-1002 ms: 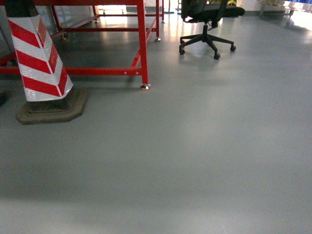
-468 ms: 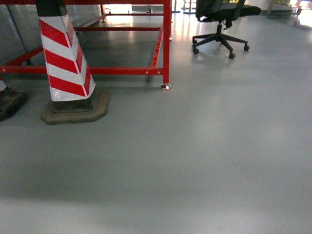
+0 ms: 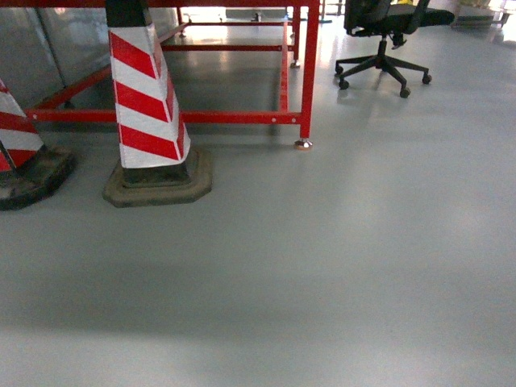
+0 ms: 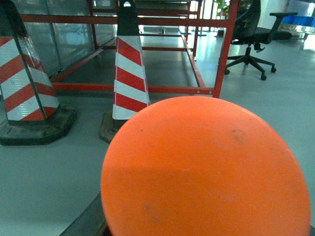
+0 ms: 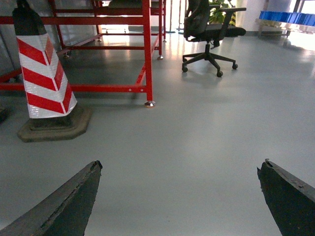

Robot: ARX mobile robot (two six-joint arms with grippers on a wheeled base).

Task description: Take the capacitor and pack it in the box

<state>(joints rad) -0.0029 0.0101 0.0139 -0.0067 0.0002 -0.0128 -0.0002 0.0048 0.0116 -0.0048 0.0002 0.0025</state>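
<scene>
Head view: no arm or gripper in shot, only grey floor (image 3: 322, 266), glossy with soft light patches. Red-and-white striped cone (image 3: 147, 105) on a dark octagonal base stands left of centre, just in front of a red metal frame (image 3: 309, 72); frame's foot pad rests on the floor to the cone's right. Second striped cone (image 3: 12, 137) is cut by the left edge. Black office chair (image 3: 385, 48) on castors sits top right, well apart from the frame.

Right wrist view: right gripper (image 5: 179, 196) points forward and level over the floor, two dark fingers (image 5: 69, 204) spread wide at the lower corners, nothing between them. Blue bins show far back, top right.

Left wrist view: big orange rounded disc (image 4: 206, 169) fills the lower frame and blocks the left gripper; cannot tell whether it is spread or pressed together. Both cones, the red frame and the chair sit behind it.

No readable writing or labels anywhere. The orange disc is most likely the capacitor; the box is in none of the views.
</scene>
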